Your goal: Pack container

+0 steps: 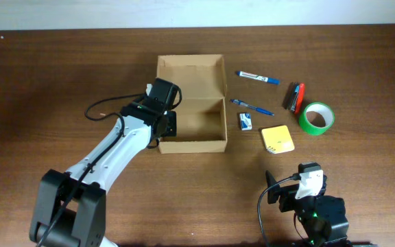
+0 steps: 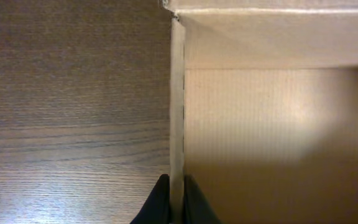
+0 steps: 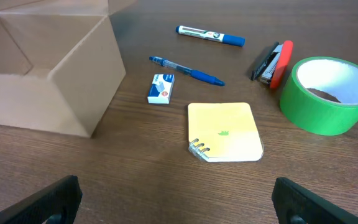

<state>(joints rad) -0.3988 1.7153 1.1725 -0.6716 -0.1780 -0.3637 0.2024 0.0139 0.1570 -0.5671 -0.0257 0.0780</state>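
Currently, my left fingers (image 2: 160, 206) pinch the left wall of the container (image 1: 192, 145), which sits open and empty mid-table (image 1: 46, 68). My right fingers (image 3: 48, 200) are spread wide, holding nothing. Step: bracing the box. Next, probably: right reaches for the notepad (image 3: 224, 130).

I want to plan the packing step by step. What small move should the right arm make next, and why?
Probably the right gripper, which is open, should reach forward toward the yellow spiral notepad, the nearest item in front of it. The cardboard box looks empty, and the left gripper pinches its side wall, so it seems ready to receive things.
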